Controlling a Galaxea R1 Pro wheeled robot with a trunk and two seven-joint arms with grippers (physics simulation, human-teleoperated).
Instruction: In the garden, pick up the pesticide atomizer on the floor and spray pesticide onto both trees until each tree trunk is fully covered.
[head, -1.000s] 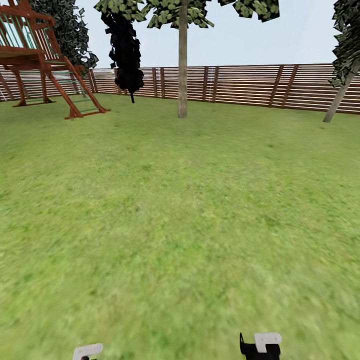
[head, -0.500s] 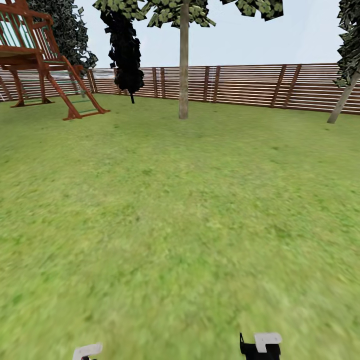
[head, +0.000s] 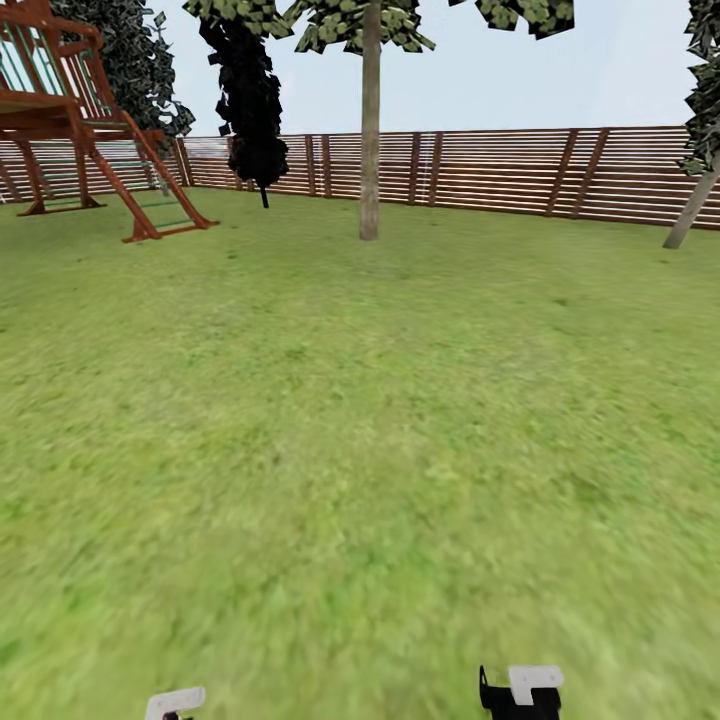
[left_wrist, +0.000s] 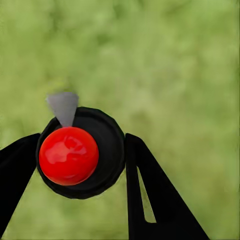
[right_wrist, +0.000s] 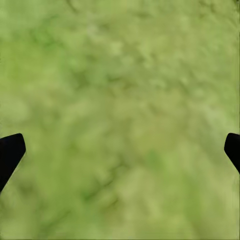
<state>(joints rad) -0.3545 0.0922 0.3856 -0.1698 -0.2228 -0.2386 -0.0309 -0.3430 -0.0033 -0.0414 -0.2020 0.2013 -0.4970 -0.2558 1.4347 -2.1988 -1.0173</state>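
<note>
Left wrist view, fingers: the two black fingers (left_wrist: 145, 185) of the left gripper (left_wrist: 82, 165) are closed against the sides of the pesticide atomizer (left_wrist: 107, 150), one on each flank of its round black body.
Atomizer: seen from straight above, a glossy red top (left_wrist: 68, 155) sits on the black bottle and a small grey nozzle (left_wrist: 63, 106) points away from it; the bottle's height and lower part are hidden under its own cap.
Right wrist view, fingers: only the black tips (right_wrist: 11, 152) of the right gripper (right_wrist: 120, 150) show at the two edges of the picture, spread wide apart with nothing between them but blurred grass.
Head view, cut off: small white and black pieces of the two arms poke in at the near edge, the left one (head: 175, 702) and the right one (head: 522, 690); the fingers themselves are out of the picture there.
Lawn: the garden (head: 360, 420) is open green grass from near to far.
Tree: one straight, pale tree trunk (head: 370, 130) stands far ahead, its crown cut off by the top edge.
Second trunk: a leaning trunk (head: 690, 215) shows at the far right, mostly cut off.
Other things: a black columnar tree (head: 248, 100) stands far left of the trunk, a red-brown wooden play frame (head: 75, 120) at the far left, and a brown slatted fence (head: 500, 170) runs behind them all.
</note>
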